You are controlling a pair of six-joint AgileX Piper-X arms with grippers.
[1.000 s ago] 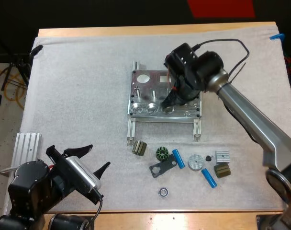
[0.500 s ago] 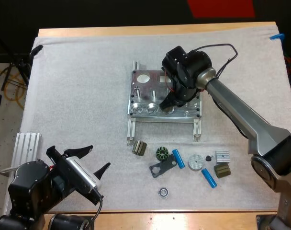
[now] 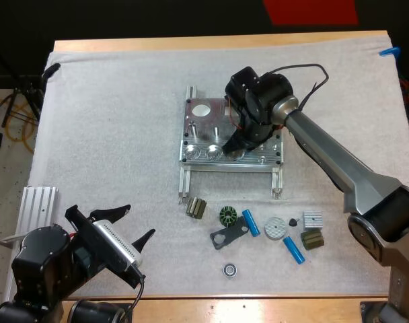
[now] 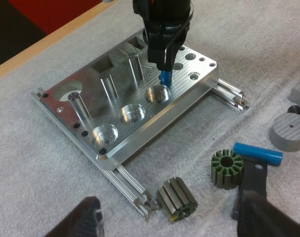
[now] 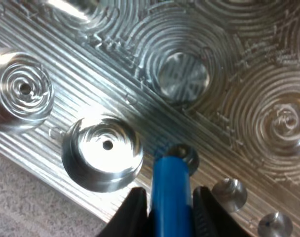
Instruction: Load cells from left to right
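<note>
The metal fixture [image 3: 203,128] lies mid-mat with three round sockets along its front edge. My right gripper [image 3: 233,145] hangs over that row, shut on a blue cylinder [image 4: 166,77] held upright. The cylinder's lower end is at the small hole right of the rightmost socket [image 4: 157,94]; the middle socket [image 4: 131,114] and left socket [image 4: 104,134] hold nothing. In the right wrist view the blue cylinder [image 5: 172,190] sits clamped between my fingers [image 5: 131,212], beside the rightmost socket. My left gripper [image 3: 132,223] rests open near the table's front left, far from the fixture.
In front of the fixture lie two loose blue cylinders [image 3: 250,222] [image 3: 293,249], a green stator [image 3: 228,217], a dark bracket [image 3: 225,237], a bearing [image 3: 230,270], a grey disc [image 3: 274,227] and olive blocks [image 3: 196,207]. An aluminium rail [image 3: 36,208] sits at the left edge.
My right gripper has moved down toward the fixture's front row, carrying the blue cylinder. The left arm has stayed still.
</note>
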